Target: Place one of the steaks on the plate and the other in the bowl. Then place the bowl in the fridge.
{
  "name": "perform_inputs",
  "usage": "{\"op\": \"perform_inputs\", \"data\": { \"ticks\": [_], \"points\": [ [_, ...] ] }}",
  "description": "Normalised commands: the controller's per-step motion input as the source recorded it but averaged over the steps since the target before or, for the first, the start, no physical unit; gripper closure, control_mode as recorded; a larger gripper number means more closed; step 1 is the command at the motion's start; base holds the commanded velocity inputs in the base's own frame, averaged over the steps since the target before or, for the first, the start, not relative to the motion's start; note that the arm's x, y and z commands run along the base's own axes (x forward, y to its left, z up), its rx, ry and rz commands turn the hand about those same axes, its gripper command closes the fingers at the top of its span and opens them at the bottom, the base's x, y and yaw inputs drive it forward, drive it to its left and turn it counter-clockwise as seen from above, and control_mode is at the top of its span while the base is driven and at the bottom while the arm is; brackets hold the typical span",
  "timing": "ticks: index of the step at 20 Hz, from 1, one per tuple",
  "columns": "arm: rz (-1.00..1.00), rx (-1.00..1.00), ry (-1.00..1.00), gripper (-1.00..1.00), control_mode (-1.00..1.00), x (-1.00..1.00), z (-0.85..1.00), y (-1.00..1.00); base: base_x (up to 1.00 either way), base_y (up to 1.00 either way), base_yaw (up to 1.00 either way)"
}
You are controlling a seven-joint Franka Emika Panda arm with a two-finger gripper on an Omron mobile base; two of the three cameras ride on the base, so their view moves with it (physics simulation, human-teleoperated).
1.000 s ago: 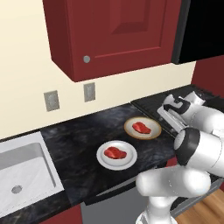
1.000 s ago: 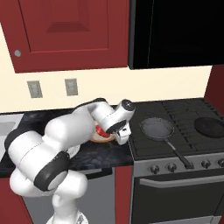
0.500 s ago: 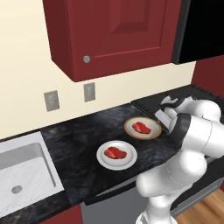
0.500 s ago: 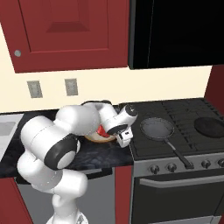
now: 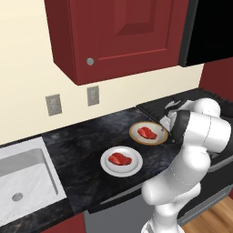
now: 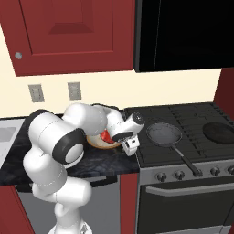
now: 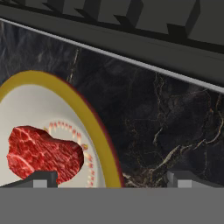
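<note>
1. I see the gripper (image 7: 112, 181) low over the dark marble counter (image 5: 86, 150), its jaws spread wide with nothing between them. One fingertip (image 7: 37, 179) sits over the bowl's inside; the other is over bare counter, so the bowl's rim lies between them.
2. The bowl (image 5: 148, 133) stands on the counter just beside the stove edge, with one steak (image 5: 146, 132) lying in it. In the hand view that steak (image 7: 43, 154) rests on the whitish inside, close to the tan rim.
3. The second steak (image 5: 120, 159) lies on the white plate (image 5: 121, 162), which sits on the counter nearer the front edge, left of the bowl and apart from it.
4. Around them: a sink (image 5: 22, 182) at the far left, two wall outlets (image 5: 93, 95) above the counter, and a red cabinet (image 5: 123, 36) overhead.
5. To the right, the stove (image 6: 183, 132) carries a dark frying pan (image 6: 163, 134) just beside the gripper, its handle pointing toward the front.
6. From the right base view, my own arm (image 6: 87, 123) covers most of the bowl.
7. I can read no writing or brand anywhere.
</note>
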Motion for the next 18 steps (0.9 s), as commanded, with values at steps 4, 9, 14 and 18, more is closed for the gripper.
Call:
{"op": "perform_inputs", "data": {
  "ticks": [4, 9, 14, 18],
  "points": [
    [0.00, 0.00, -0.01, -1.00, -1.00, 0.11, -0.07, 0.04, 0.00, 0.00, 0.00],
    [0.00, 0.00, 0.00, -1.00, -1.00, 0.13, 0.00, 0.10, 0.00, 0.00, 0.00],
    [0.00, 0.00, 0.00, -1.00, -1.00, 0.03, -0.04, 0.00, 0.00, 0.00, 0.00],
    [0.00, 0.00, -0.06, -1.00, -1.00, 0.00, -0.19, 0.00, 0.00, 0.00, 0.00]
  ]
}}
